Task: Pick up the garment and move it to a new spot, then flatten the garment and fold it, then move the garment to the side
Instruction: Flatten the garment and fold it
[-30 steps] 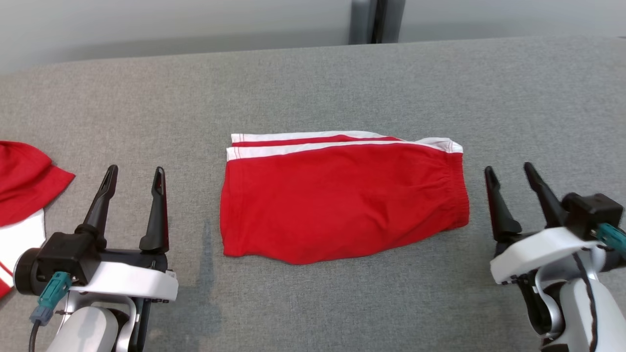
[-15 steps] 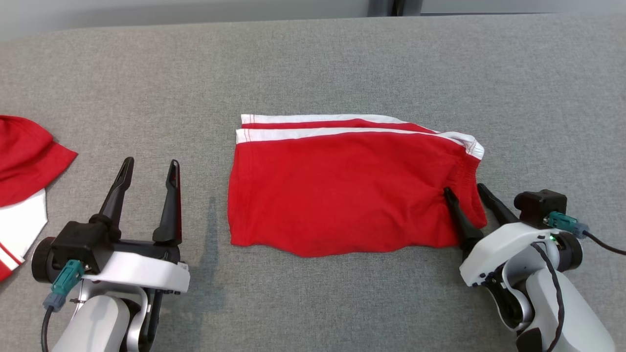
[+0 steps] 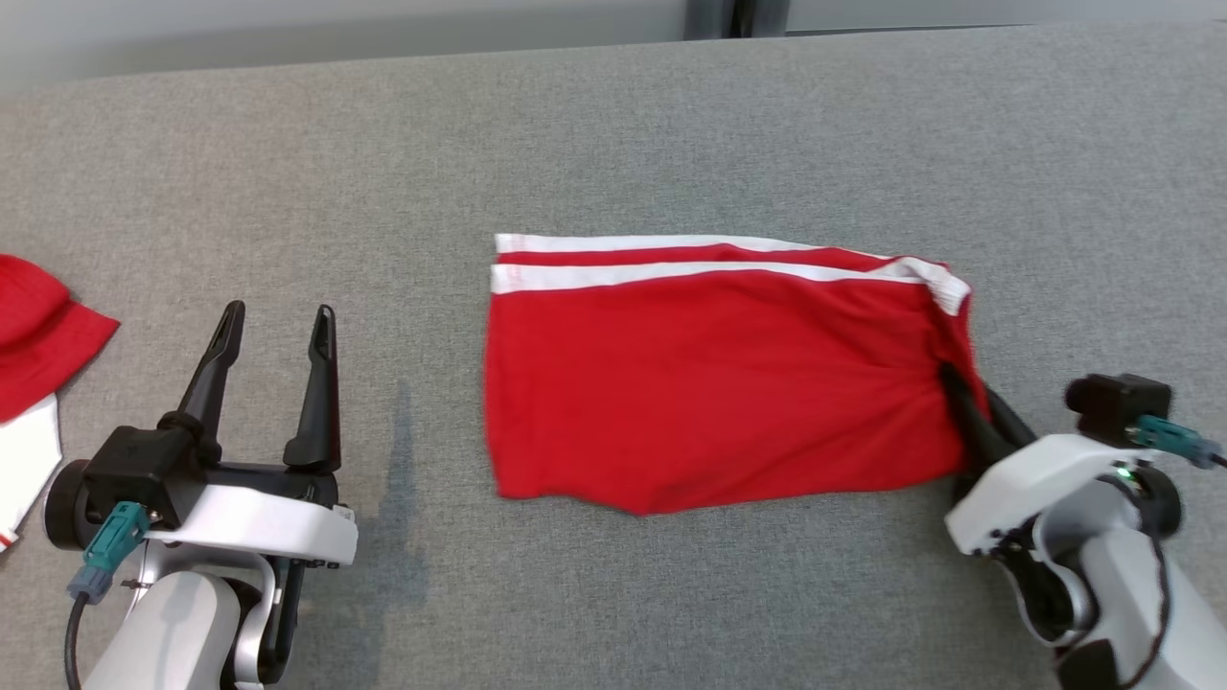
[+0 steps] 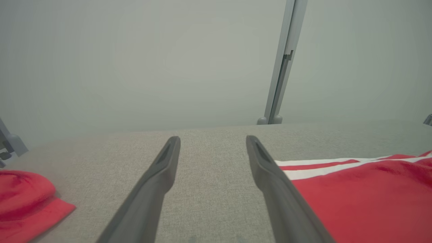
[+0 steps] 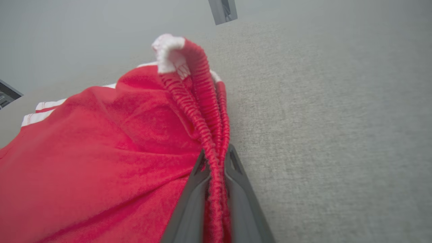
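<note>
At the far left lies another red cloth (image 3: 38, 335); leave it alone. Your left gripper (image 3: 278, 310) is wide open above the grey table (image 3: 671, 125), holding nothing. The red shorts (image 3: 709, 383) lie folded in the middle. Your right gripper (image 3: 963, 393) is pinched on their stretchy waistband (image 5: 202, 101) at the right edge. Pull them sideways slowly and low, so the fold does not come apart.
</note>
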You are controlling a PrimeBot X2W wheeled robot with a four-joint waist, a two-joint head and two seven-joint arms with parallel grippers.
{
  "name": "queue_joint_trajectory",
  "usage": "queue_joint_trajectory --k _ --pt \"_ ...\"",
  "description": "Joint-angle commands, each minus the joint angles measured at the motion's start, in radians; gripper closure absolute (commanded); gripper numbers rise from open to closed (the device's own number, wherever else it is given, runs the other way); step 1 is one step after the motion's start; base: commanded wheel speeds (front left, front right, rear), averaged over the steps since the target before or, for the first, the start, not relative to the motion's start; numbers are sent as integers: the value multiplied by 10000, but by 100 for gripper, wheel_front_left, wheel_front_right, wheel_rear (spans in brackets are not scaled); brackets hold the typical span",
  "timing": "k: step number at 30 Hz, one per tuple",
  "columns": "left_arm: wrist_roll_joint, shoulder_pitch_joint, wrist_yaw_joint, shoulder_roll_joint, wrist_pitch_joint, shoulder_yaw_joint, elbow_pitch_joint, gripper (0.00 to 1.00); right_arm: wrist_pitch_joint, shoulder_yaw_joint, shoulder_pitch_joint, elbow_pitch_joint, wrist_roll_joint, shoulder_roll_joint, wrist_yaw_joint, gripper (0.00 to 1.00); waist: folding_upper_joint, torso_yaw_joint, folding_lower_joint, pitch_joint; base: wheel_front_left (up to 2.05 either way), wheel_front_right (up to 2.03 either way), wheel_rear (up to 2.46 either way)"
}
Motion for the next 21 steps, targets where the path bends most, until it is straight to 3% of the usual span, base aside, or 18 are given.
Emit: queue_joint_trajectory --k 1,6,10,17,21 --pt "-5 -104 57 87 -40 53 -21 0 -29 -197 168 -65 72 -214 -6 100 -1 -52 0 -32 0 0 0" --pt "-49 -20 114 147 -12 85 -80 0 24 -1122 590 -314 64 -527 -4 100 -1 -180 0 -69 0 0 0" --pt "-79 -16 150 207 19 113 -119 0 170 -1457 658 -718 322 -275 -3 100 -1 -290 0 -46 0 0 0" --pt "-75 -116 152 294 105 90 -128 0 286 -566 285 -2785 1551 338 -1 100 -1 -385 0 -36 0 0 0" --pt "-65 -218 163 276 157 17 -121 0 446 272 38 -3672 1698 528 -1 100 -1 -314 0 -13 0 0 0"
